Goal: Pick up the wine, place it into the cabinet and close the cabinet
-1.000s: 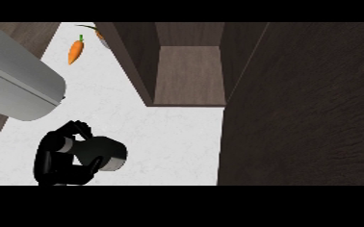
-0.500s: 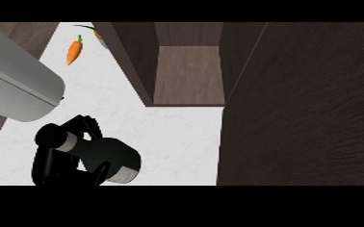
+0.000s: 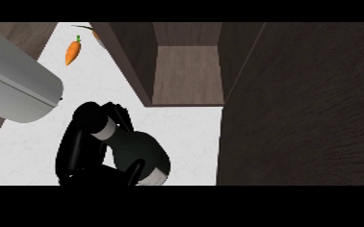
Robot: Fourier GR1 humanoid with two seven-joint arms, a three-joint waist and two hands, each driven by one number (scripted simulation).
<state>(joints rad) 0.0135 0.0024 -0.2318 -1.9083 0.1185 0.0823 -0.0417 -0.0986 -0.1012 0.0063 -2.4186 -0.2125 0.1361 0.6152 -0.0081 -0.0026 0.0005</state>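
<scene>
Within the curl of the black left hand (image 3: 89, 146), low at the view's left, lies the dark green glass wine bottle (image 3: 142, 154); the fingers (image 3: 113, 115) reach behind it and the thumb crosses its lower body, so the hand is closed round it; the bottle's long axis runs slantwise, neck up toward the fingers and base down toward the view's lower edge. Up and to the right of the hand, well apart across the white marble surface (image 3: 185, 120), opens the dark brown wooden cabinet (image 3: 188, 74), its floor bare; the coming move, as I judge it, is a carry up and rightward into that opening. The right hand does not show. Against half a second ago the hand and bottle sit a little higher and nearer the cabinet's mouth; the small orange carrot (image 3: 72, 51) and the grey object at the left are unchanged.
</scene>
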